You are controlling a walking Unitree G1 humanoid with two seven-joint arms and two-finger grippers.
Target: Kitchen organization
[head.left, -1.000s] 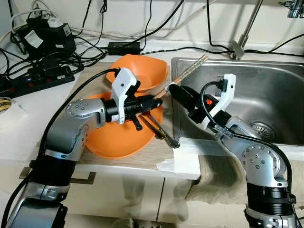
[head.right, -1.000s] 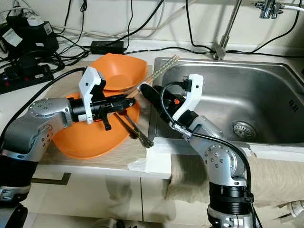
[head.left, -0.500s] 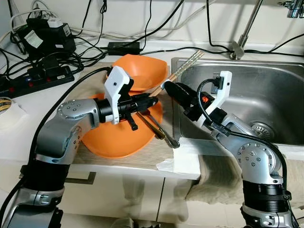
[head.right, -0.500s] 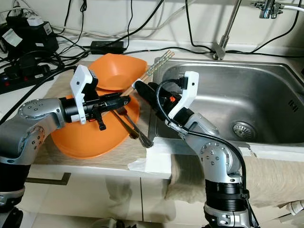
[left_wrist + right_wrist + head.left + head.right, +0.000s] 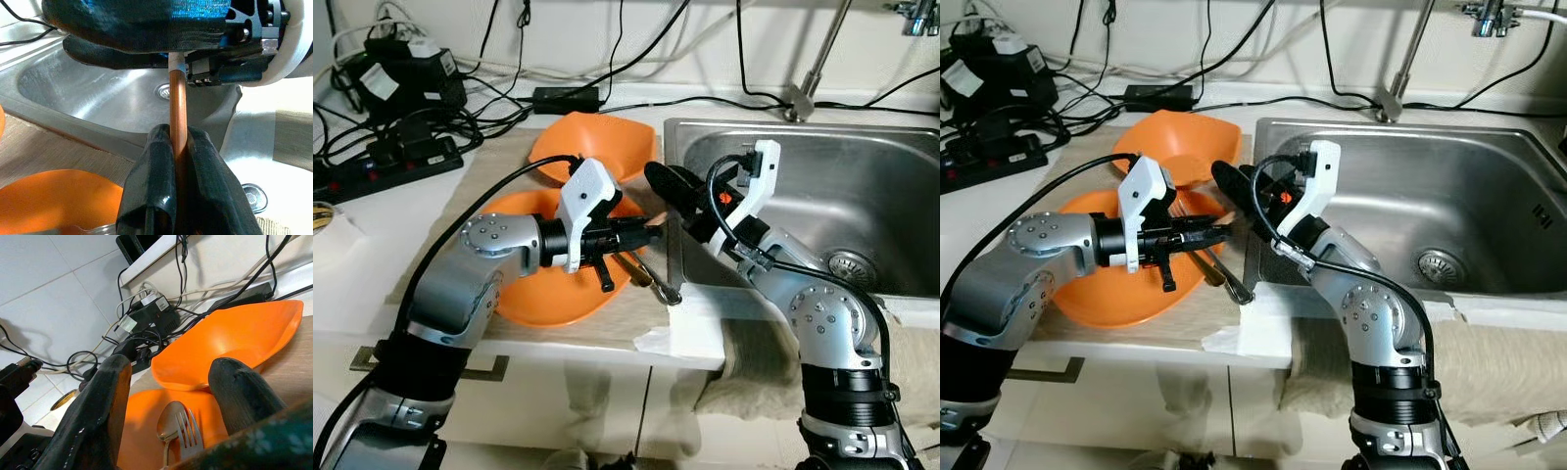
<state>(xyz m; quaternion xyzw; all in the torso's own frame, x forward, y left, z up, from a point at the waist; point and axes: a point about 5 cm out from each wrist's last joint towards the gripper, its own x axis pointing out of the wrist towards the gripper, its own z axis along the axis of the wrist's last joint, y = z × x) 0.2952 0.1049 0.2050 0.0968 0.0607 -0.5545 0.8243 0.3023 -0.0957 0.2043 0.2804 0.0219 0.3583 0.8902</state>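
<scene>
Left gripper (image 5: 178, 196): reaches across the front orange bowl toward the sink edge; its two black fingers are pressed together on a thin brown chopstick (image 5: 177, 110), which runs straight out from between the fingertips toward the right gripper.
Right gripper (image 5: 658, 184): held above the seam between counter and sink, pointing toward the bowls; in the right wrist view its two fingers (image 5: 98, 411) stand well apart with the chopstick's green flowered handle between them.
Chopstick: clamped in the left gripper, level, its far end with a pale band between the open fingers of the right gripper, over the sink rim.
Front bowl (image 5: 524, 294): big orange bowl on the wooden board (image 5: 499, 157), under the left arm.
Back bowl (image 5: 597, 142): second orange bowl, tilted, resting behind and partly on the front one.
Fork (image 5: 190, 433) and spoon (image 5: 168, 423): lie side by side in the front bowl, heads toward the back bowl; their handles stick out over the bowl's rim toward the sink corner.
Sink (image 5: 862, 186): steel basin to the right of the board, drain (image 5: 852, 264) in the floor, tap stem at the back.
Counter behind: black power strip (image 5: 382, 162), adapters and a tangle of cables along the wall.
Front edge: a cloth (image 5: 1518, 362) hangs over the counter below the sink.
</scene>
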